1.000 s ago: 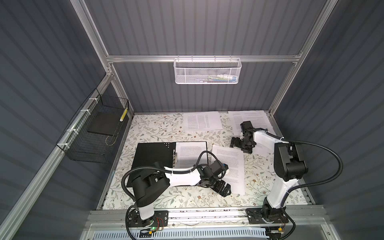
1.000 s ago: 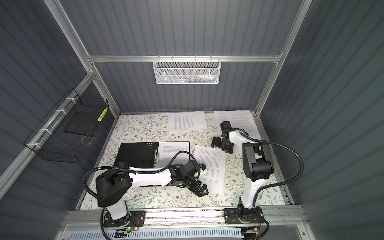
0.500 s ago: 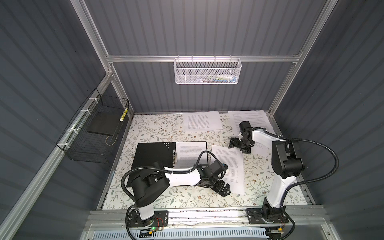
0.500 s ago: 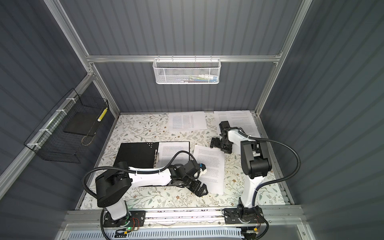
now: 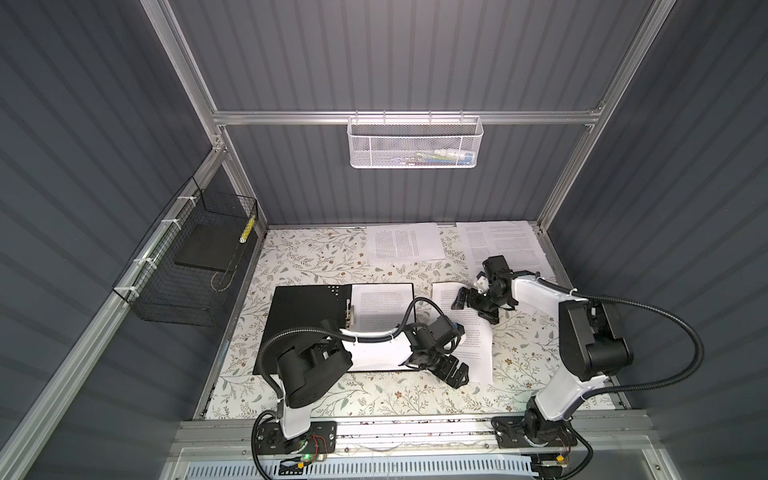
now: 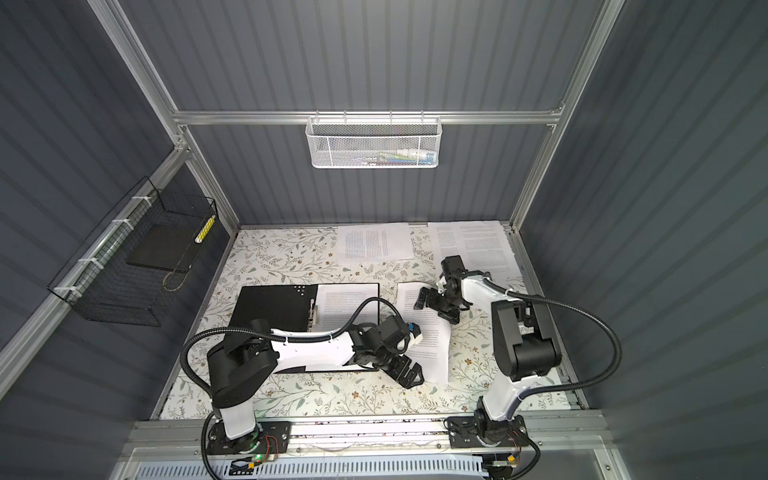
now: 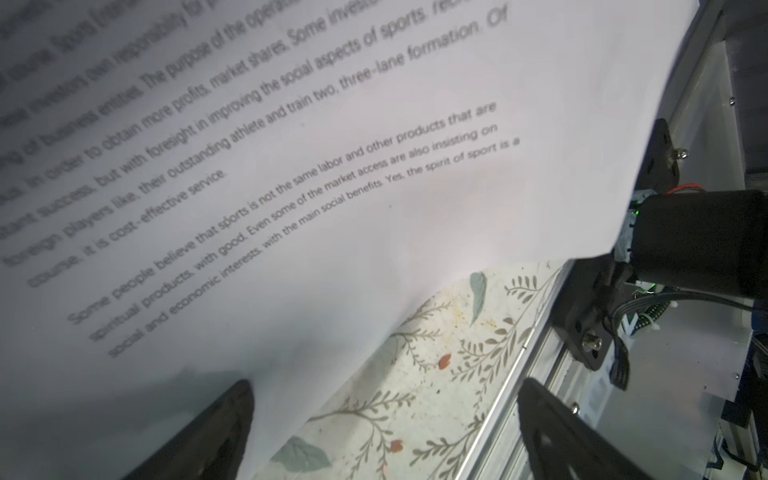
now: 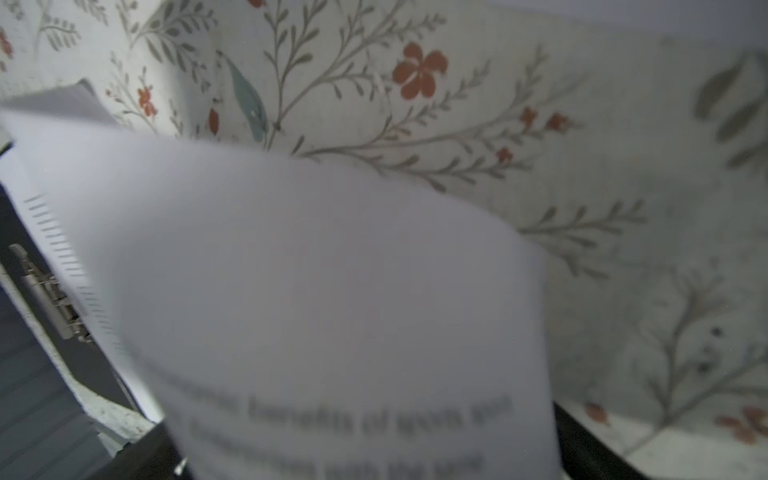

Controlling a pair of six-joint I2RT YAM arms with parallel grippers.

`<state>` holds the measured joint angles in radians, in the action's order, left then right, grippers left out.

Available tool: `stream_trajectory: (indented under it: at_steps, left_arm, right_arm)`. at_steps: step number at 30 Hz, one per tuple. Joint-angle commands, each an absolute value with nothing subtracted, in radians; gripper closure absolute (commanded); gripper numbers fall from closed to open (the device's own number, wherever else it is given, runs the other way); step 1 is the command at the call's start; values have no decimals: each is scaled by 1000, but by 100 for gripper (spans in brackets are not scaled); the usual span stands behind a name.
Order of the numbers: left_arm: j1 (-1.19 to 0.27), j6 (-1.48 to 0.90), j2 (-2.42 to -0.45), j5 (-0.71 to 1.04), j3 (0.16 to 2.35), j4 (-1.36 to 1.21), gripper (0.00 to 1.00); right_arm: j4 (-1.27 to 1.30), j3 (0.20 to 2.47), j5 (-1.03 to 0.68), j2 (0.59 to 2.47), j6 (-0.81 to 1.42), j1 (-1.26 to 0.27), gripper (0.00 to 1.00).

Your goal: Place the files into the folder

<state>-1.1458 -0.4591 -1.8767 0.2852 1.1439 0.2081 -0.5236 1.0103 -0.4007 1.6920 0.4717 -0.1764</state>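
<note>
The black folder lies open at the left of the floral table, its metal clip at the spine and one printed sheet on its right half. A loose file lies just to its right, bowed upward. My left gripper is open at that sheet's near corner, one finger against the paper and the other off its edge. At the sheet's far end my right gripper is open, and the raised paper covers the gap between its jaws. Two more files lie at the back.
A black wire basket holding a dark grey slab hangs on the left wall. On the back wall hangs a white mesh basket. The metal front rail runs close in front of my left gripper.
My right gripper has shifted slightly left and toward the front, onto the loose sheet's far end. The left arm has shifted slightly right and toward the back; the folder has not moved.
</note>
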Motion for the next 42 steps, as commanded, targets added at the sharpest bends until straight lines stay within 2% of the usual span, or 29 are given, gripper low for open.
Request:
stream_trajectory:
  at_steps: [1, 7, 15, 20, 30, 42]
  left_arm:
    - [-1140, -436, -1963, 277, 1144, 278, 0]
    - [-1135, -427, -2000, 283, 1171, 279, 0]
    - [-1127, -428, -2005, 293, 1165, 271, 0]
    - [-1126, -428, -1998, 292, 1155, 265, 0]
    - [-1123, -430, -1999, 299, 1150, 256, 0]
    - [-1123, -429, -1991, 299, 1153, 259, 0]
  right_arm:
    - [-462, 951, -512, 1605, 516, -150, 1]
    - [-352, 823, -628, 1458, 575, -93, 1]
    - [-321, 762, -619, 1383, 563, -80, 3]
    - [-358, 755, -531, 1352, 567, -80, 16]
    - [-383, 743, -508, 1308, 555, -75, 35]
    - [-464, 738, -410, 1310, 519, -76, 67]
